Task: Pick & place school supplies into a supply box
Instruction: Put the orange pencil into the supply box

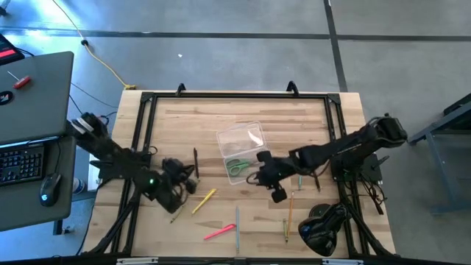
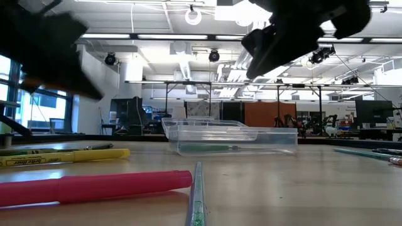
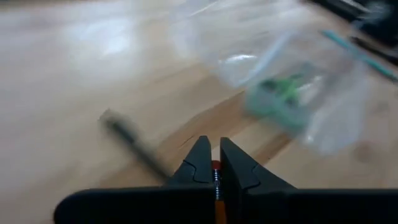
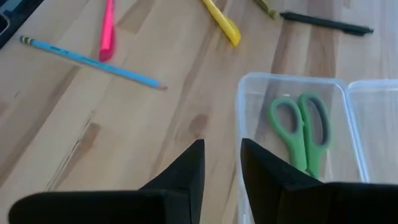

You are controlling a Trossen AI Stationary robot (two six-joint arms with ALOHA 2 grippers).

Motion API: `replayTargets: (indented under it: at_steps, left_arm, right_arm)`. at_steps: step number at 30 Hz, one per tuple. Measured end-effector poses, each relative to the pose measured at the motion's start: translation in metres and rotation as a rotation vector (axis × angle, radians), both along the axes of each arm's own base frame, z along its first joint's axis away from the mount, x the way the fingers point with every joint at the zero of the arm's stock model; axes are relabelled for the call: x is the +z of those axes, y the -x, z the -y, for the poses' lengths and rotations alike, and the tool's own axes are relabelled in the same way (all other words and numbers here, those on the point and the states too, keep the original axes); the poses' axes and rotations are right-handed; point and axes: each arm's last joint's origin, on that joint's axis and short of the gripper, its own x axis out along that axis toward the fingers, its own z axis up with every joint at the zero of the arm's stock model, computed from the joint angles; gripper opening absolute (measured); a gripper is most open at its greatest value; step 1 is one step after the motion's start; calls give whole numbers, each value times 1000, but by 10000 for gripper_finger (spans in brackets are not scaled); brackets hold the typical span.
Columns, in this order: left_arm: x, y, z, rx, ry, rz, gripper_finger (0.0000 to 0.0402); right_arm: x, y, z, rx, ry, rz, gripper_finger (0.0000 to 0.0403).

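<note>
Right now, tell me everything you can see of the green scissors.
The green scissors are small, with two bright green oval handle loops that look plastic; the loops lie side by side, so they appear closed. The blades are hidden behind the right end effector, whose fingers are apart and hold nothing. The scissors lie flat on the floor of the clear supply box, in its near compartment, beside the open lid. Nothing but the box touches them. In the high view they show at the box's near end.

Even, bright overhead light fills the room; ceiling strip lights [image 2: 188,36] glare at 12 o'clock in the low view, leaving both arms as dark silhouettes. The desk [image 1: 221,125] shows only faint shadows. The left wrist view is smeared with motion blur; the right wrist view is sharp.
</note>
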Motion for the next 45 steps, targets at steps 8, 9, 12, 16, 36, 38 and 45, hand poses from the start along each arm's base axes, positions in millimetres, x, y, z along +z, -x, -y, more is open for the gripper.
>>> replayTargets:
  at_steps: [8, 9, 12, 16, 36, 38, 45]
  left_arm:
    - [43, -77, -29, -261, -51, -16, 38]
    - [42, -85, -36, -282, -70, -15, 40]
    - [38, -107, -58, -330, -88, 21, 40]
    - [21, -137, -87, -378, -58, 48, 32]
    - [-5, -269, -124, -430, -103, 73, 55]
    - [-14, -270, -125, -383, -80, 44, 63]
    - [-38, -275, -126, -327, -15, 41, 41]
  right_arm:
    - [4, 6, -30, 24, 1, 60, 83]
    - [5, 6, -34, 35, -7, 69, 83]
    - [7, 8, -45, 77, -21, 100, 83]
    - [10, 10, -55, 141, -17, 142, 83]
    - [14, 8, -57, 142, 5, 202, 83]
    - [14, 8, -57, 142, 6, 201, 83]
    - [14, 8, -57, 143, 6, 199, 83]
